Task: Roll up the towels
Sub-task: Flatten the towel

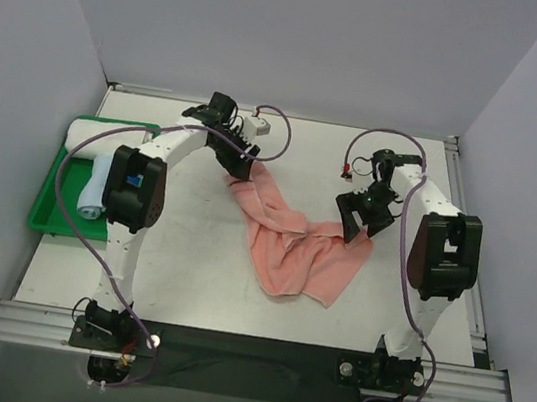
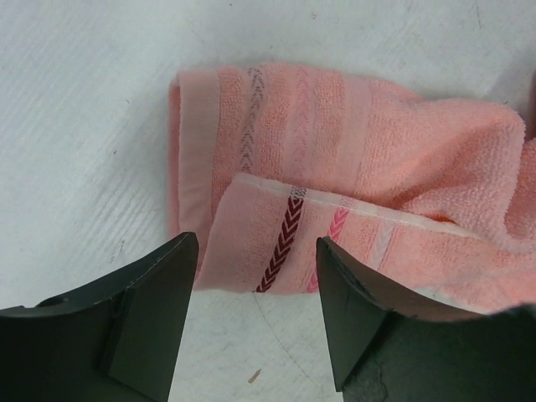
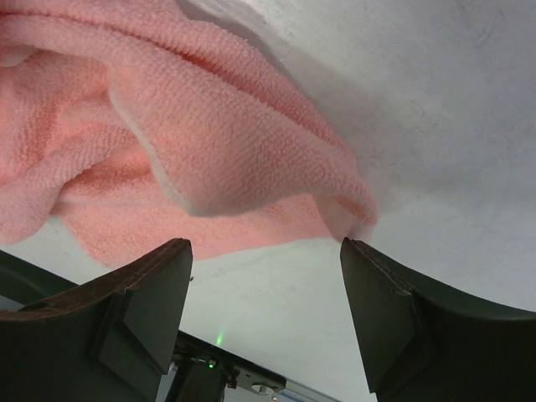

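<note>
Salmon towel (image 1: 291,250) — left end effector (image 2: 255,251), right end effector (image 3: 266,251) spread over ends.

- Top camera: high behind the arms, looking down over the whole white surface (image 1: 187,270).
- Left wrist camera: close, looking past the left claw (image 2: 255,243).
- Right wrist camera: close, past the right claw (image 3: 264,245); all share the salmon pink cloth towel (image 1: 291,255).

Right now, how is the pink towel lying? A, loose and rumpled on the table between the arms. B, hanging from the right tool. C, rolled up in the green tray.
A: the pink towel lies unrolled and rumpled on the table, with the left tool and right tool open at its ends, gripping nothing.
</note>
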Motion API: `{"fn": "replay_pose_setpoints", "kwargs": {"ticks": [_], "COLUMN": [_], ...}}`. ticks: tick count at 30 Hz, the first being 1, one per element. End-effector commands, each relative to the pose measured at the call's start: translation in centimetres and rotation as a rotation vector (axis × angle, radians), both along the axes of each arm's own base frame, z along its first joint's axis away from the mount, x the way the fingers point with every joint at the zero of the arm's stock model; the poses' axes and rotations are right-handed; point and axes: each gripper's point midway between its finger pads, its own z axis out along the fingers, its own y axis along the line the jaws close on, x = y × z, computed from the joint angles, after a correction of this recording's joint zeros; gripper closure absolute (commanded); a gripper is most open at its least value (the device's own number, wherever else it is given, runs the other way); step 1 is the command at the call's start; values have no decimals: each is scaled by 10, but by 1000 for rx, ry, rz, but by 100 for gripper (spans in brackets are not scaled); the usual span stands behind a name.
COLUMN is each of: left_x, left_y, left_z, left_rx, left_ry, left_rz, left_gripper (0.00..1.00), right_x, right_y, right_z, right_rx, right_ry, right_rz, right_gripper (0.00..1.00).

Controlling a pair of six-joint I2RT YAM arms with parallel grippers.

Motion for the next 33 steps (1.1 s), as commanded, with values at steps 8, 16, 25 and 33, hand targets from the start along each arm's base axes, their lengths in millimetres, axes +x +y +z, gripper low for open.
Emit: {"fn": "replay_pose_setpoints", "kwargs": {"ticks": [8,16,25,33], "left_x": [21,22,18,-15], "left_y": [-13,-8,75,121], "left_z": [-15,1,85,116], "left_rx": [-11,-23,-79,-97], "left_ry": [-45,-74,-178,-211], "left_rz": [6,38,212,288], "left_gripper": [34,94,100,100], "right_x": [-5,6,8,0], "right_y": [-1,-10,-52,-88], "right_z": [-32,-25,28,49], "right_rx": [-92,-148,-144,-148], "right_ry": [60,2,-136,-152], "right_rz": [0,-47,-120,-157], "right_gripper": [30,93,100,100]}}
